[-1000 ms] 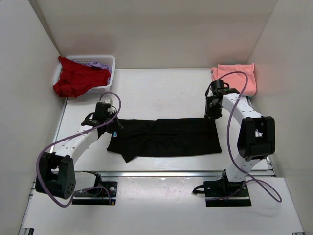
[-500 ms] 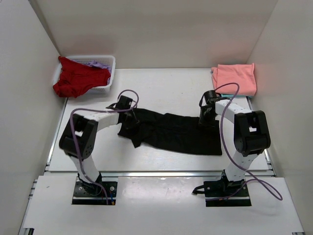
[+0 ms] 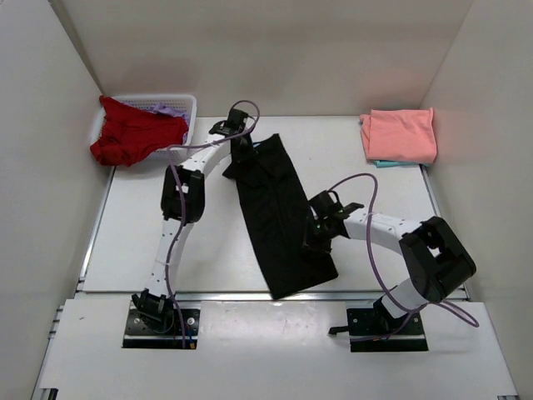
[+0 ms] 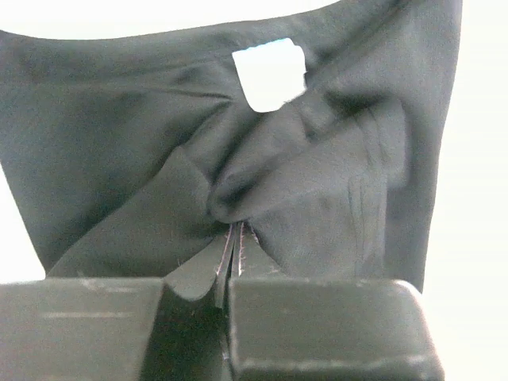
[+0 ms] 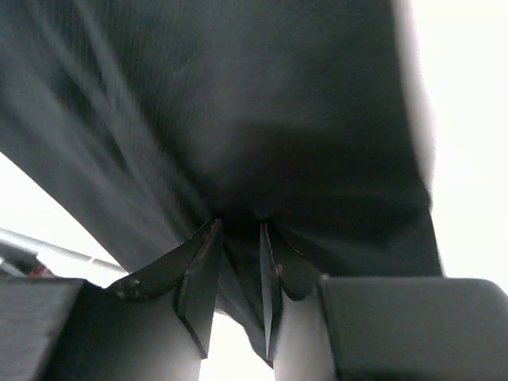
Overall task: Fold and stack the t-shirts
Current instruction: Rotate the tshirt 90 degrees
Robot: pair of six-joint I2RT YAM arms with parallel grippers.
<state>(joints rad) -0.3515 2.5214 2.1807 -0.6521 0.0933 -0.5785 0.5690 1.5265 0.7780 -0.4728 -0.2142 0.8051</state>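
Observation:
The black t-shirt (image 3: 279,208) lies as a long folded strip running from the far middle of the table to the near edge. My left gripper (image 3: 241,152) is shut on its far end; the left wrist view shows the bunched black cloth (image 4: 159,167) and its light-blue label (image 4: 270,73) just past the jaws. My right gripper (image 3: 315,235) is part open at the strip's right edge near the front, with black cloth (image 5: 262,119) between the fingers. The salmon-pink t-shirt (image 3: 400,133) lies folded at the far right. The red t-shirt (image 3: 133,133) hangs over the basket.
A white slatted basket (image 3: 185,125) stands at the far left with purple cloth (image 3: 166,108) inside. White walls close in the table on three sides. A metal rail (image 3: 250,295) runs along the near edge.
Both arms swung the black shirt from lying left-to-right across the table to running far-to-near. The left gripper moved far up and right; the right gripper came near and left.

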